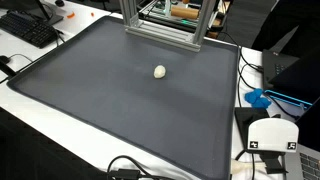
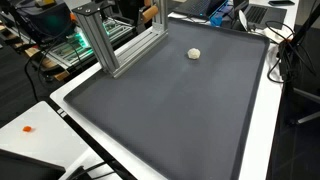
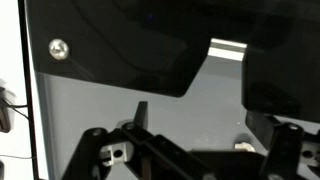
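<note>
Dark linkages of the gripper (image 3: 190, 160) are seen closest to the lens in the wrist view. Its fingertips are in view, and the fingers are spread wide apart. A small whitish lump (image 1: 160, 71) (image 2: 194, 54) is found alone on a dark grey mat (image 1: 90, 95) in both exterior views, near an aluminium frame (image 1: 160, 28). The mat is laid on a white table (image 1: 50, 130). A keyboard (image 1: 30, 30), cables (image 1: 130, 168) and a blue object (image 1: 258, 98) are placed around the mat's edges.
</note>
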Motion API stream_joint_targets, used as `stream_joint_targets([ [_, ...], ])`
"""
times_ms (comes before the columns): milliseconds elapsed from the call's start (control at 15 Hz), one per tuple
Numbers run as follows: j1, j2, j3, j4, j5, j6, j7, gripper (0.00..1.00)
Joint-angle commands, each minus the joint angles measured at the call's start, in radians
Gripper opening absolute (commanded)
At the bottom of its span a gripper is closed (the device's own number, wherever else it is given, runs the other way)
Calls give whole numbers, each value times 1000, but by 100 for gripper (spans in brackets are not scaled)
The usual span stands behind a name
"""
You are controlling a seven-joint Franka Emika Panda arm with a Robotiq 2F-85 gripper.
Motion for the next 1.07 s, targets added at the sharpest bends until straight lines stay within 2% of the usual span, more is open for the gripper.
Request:
stream_joint_targets([
  [0,4,0,-4,0,-2,-3,2,100],
  [333,4,1,-4,-2,-2,-3,2,100],
  [667,26,15,28,74,11,28,36,100],
  [1000,77,6,85,142,71,-59,117,100],
])
